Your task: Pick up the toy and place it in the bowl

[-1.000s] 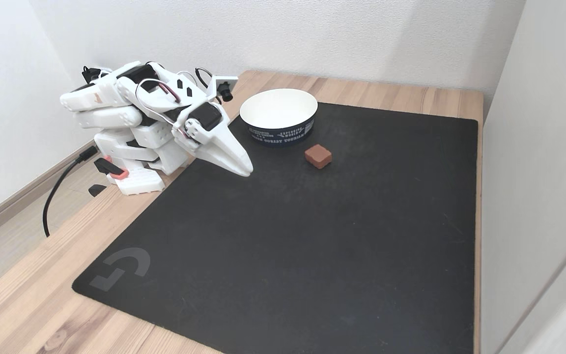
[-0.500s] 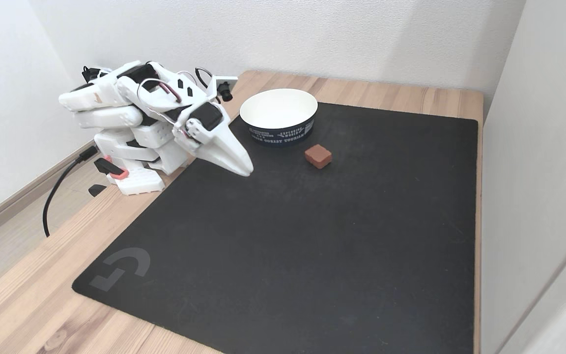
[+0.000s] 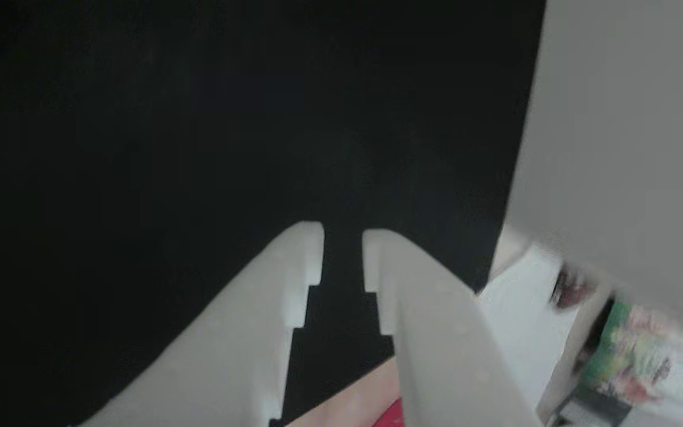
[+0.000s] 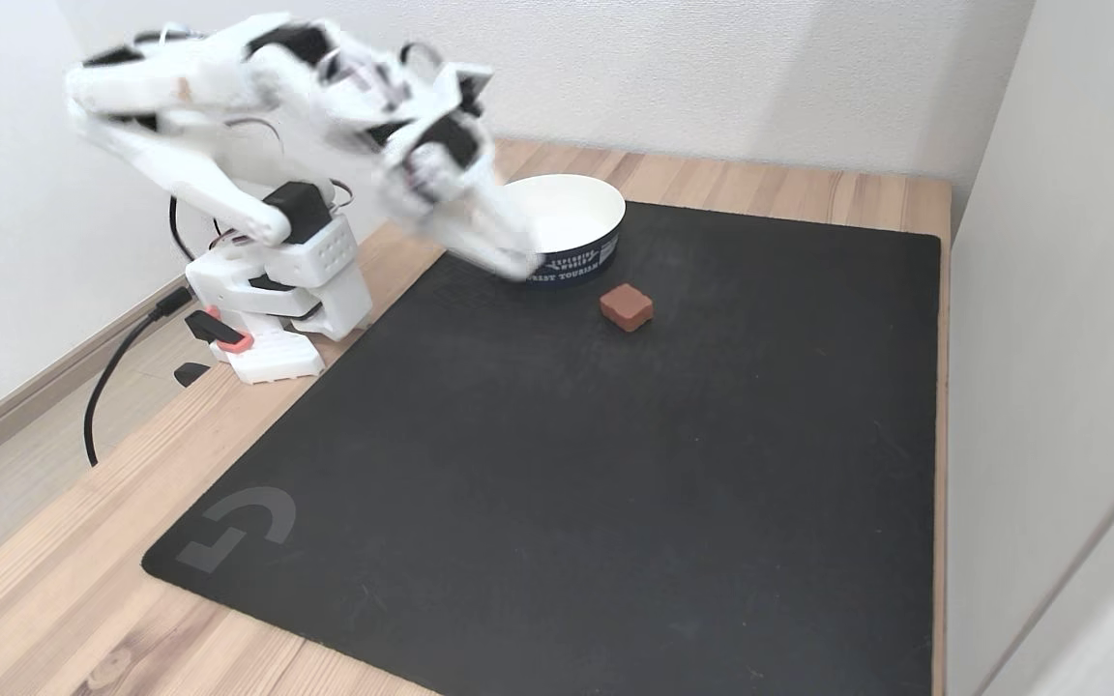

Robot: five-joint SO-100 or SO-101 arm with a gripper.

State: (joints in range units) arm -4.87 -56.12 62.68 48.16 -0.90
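In the fixed view the toy (image 4: 627,307), a small red-brown cube, lies on the black mat just in front of the bowl (image 4: 600,199), which is white inside with a dark printed band. My white gripper (image 4: 518,263) is blurred by motion, raised above the mat, with its tip in front of the bowl's left side and left of the toy. The other view shows the gripper (image 3: 342,237) from behind over bare black mat. Its notched fingers (image 3: 270,296) stand a narrow gap apart with nothing between them.
The black mat (image 4: 567,464) covers most of the wooden table (image 4: 54,580). The arm's base (image 4: 272,309) and a black cable (image 4: 112,377) sit at the left. A pale panel (image 4: 1050,290) stands along the right edge. A blurred red thing (image 3: 390,415) shows below the fingers.
The arm has risen from its folded rest pose, and the gripper tip has swung up and right from the mat to the front of the bowl. Toy and bowl have not moved.
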